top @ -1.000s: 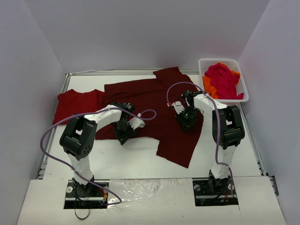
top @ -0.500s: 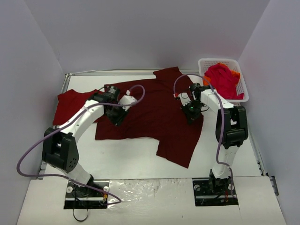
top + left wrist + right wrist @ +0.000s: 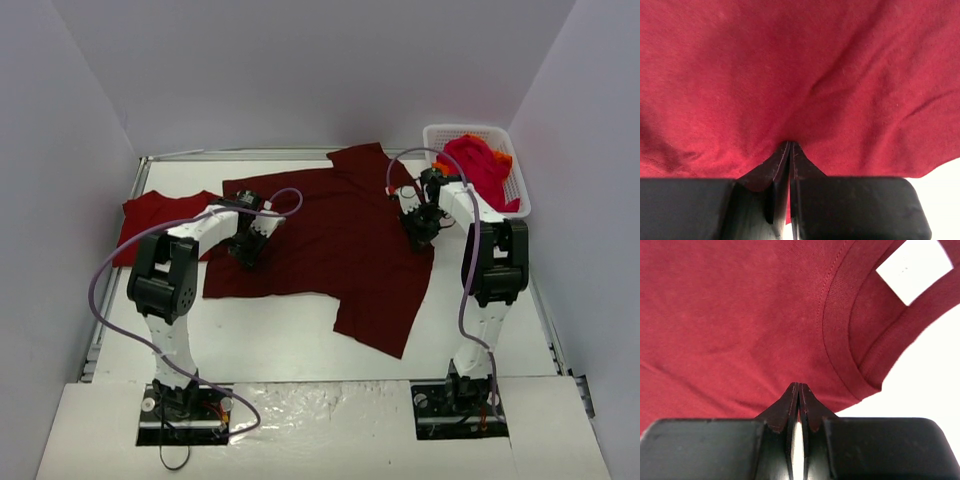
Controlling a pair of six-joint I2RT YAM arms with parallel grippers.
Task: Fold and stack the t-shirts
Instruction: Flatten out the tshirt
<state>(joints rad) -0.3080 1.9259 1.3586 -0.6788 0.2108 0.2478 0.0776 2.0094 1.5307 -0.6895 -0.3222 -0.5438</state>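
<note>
Hands first: two of them, both pressed together. Left hand point(image 3: 248, 250) pinching a fold of the big maroon shirt point(image 3: 340, 240) at that shirt's 9 o'clock edge. Right hand point(image 3: 420, 228) closed on the same shirt's 3 o'clock edge, just beside the collar point(image 3: 837, 315).

Shirt count from the top view: one maroon shirt spread out in the middle of the desk point(image 3: 280, 335). One brighter red shirt point(image 3: 160, 220) lying flat at 9 o'clock, touching the maroon one or tucked under it, can't tell with the left arm point(image 3: 195, 230) across the join. Then one white basket point(image 3: 470, 128) off at 2 o'clock, holding a crimson shirt point(image 3: 480, 170) heaped up and a bit of orange shirt point(image 3: 503, 159) poking out along the rim. No telling how many pieces in that heap beyond those two colours.

Stuff only visible up close: left wrist view showing cloth pulled into a ridge right between the fingers point(image 3: 762, 175), creases fanning out from the tips, plus a sliver of bare desk at 4 o'clock. Right wrist view showing the ribbed collar curving from 12 to 4 o'clock, a white tag point(image 3: 914, 267) inside it at 1 o'clock, fingertips closed on the cloth to the lower left of the collar. Only the top view catching the red shirt and the basket.
</note>
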